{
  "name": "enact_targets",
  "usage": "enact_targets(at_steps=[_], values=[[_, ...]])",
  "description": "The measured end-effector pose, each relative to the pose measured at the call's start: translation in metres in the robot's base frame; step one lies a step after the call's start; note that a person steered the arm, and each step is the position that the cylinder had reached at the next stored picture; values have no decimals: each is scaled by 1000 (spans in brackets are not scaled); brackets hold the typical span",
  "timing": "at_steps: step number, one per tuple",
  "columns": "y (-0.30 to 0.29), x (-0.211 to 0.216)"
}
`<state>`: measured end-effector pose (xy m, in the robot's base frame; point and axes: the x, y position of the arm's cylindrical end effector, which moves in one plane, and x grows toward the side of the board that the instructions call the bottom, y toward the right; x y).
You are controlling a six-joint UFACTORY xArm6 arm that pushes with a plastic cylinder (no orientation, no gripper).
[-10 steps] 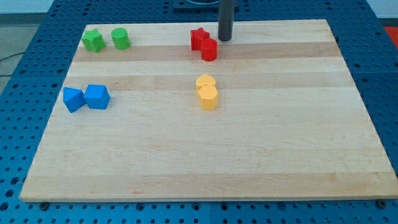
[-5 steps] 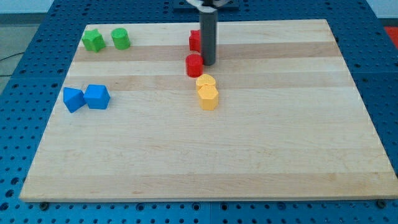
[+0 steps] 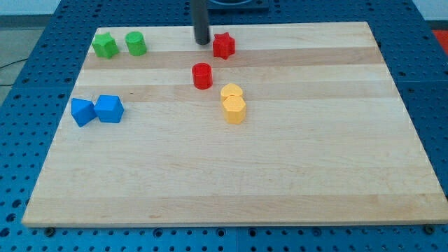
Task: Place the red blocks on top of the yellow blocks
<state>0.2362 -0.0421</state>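
A red star block [image 3: 223, 45] lies near the view's top centre. A red cylinder [image 3: 202, 75] sits below and left of it, apart from it. Two yellow blocks touch each other: a yellow heart-like block [image 3: 232, 92] and a yellow hexagonal block [image 3: 234, 109] just below it. The red cylinder is a short gap up and left of the yellow pair. My tip [image 3: 202, 42] is on the board just left of the red star, above the red cylinder, touching neither as far as I can tell.
Two green blocks [image 3: 105, 46] [image 3: 136, 43] sit at the top left. Two blue blocks [image 3: 82, 112] [image 3: 109, 108] sit side by side at the left. The wooden board [image 3: 280, 175] lies on a blue perforated table.
The red cylinder was pushed down and left, away from the red star. My tip then moved from the star's right, past the cylinder, up to the star's left.
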Motion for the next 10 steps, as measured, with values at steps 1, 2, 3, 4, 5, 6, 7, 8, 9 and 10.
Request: enact_targets(at_steps=[1,2,3,4,5,6,7,8,9,10], values=[[21,11],[21,24],[21,44],[-63,47],[-120,81],[-87,111],[-25,110],[19,114],[-8,114],[-62,121]])
